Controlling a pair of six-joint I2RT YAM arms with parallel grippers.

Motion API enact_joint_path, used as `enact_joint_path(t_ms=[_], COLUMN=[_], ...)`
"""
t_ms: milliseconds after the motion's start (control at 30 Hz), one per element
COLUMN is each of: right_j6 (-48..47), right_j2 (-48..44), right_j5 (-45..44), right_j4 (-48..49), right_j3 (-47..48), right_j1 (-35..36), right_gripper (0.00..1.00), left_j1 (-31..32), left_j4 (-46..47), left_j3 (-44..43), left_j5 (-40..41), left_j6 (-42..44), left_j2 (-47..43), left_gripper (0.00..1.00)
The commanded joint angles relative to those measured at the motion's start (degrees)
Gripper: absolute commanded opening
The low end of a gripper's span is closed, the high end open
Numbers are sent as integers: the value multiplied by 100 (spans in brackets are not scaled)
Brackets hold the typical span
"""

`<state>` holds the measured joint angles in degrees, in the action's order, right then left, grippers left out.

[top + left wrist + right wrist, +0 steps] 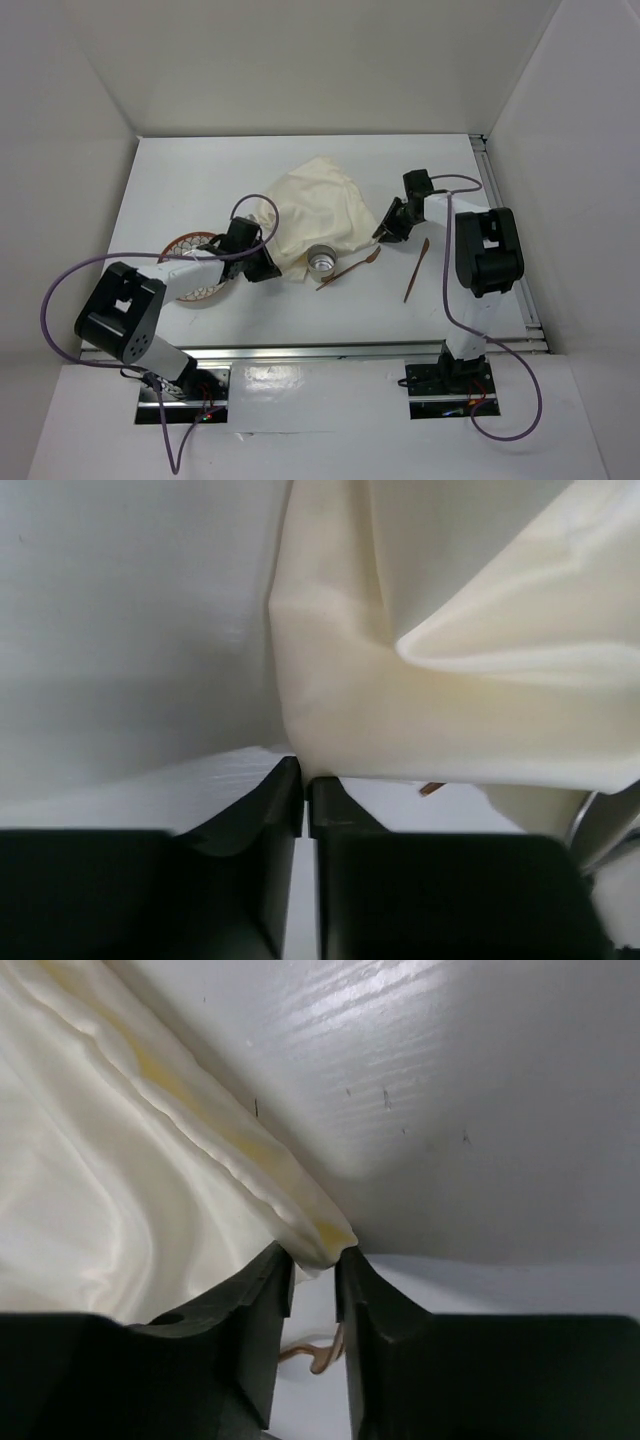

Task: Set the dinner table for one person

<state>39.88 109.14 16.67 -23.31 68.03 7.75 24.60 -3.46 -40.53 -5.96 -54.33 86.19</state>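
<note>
- The table (200,180) is the white surface under everything, and both arms reach over it from the near edge.
- The cloth mat (318,208) lies near the middle of the table, a little toward the far edge. It is crumpled and folded, not spread flat.
- The left gripper (264,264) has its jaws almost together. In the left wrist view the near-left corner of the mat (420,660) ends right at the fingertips, so I judge that it is pinched.
- The right gripper (389,231) is closed narrowly on the right corner of the mat (150,1180); that corner sits between its two fingers.
- The patterned plate (190,268) is by the left edge, partly under the left arm and off the mat.
- The metal cup (322,262) stands just beside the near edge of the mat.
- One brown cutlery piece (350,269) and a second cutlery piece (416,270) lie on the bare table, toward the near right.
- In my judgement the task is at its start: the mat must first be flattened, and then the plate, the cup and the cutlery placed.
</note>
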Motion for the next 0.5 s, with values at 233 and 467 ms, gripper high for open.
enact_joint_path(t_ms=[233, 467], right_j6=[-76, -129], right_j2=[388, 854], right_j5=[-111, -32], right_j4=[28, -296], right_j3=[1342, 4233], right_j1=[95, 34], right_gripper=[0, 0], left_j1=[-25, -569], left_j4=[-1347, -2640], left_j3=[-1359, -4704], left_j5=[999, 2080], left_j6=[334, 1976], left_j2=[161, 942], left_gripper=[0, 0])
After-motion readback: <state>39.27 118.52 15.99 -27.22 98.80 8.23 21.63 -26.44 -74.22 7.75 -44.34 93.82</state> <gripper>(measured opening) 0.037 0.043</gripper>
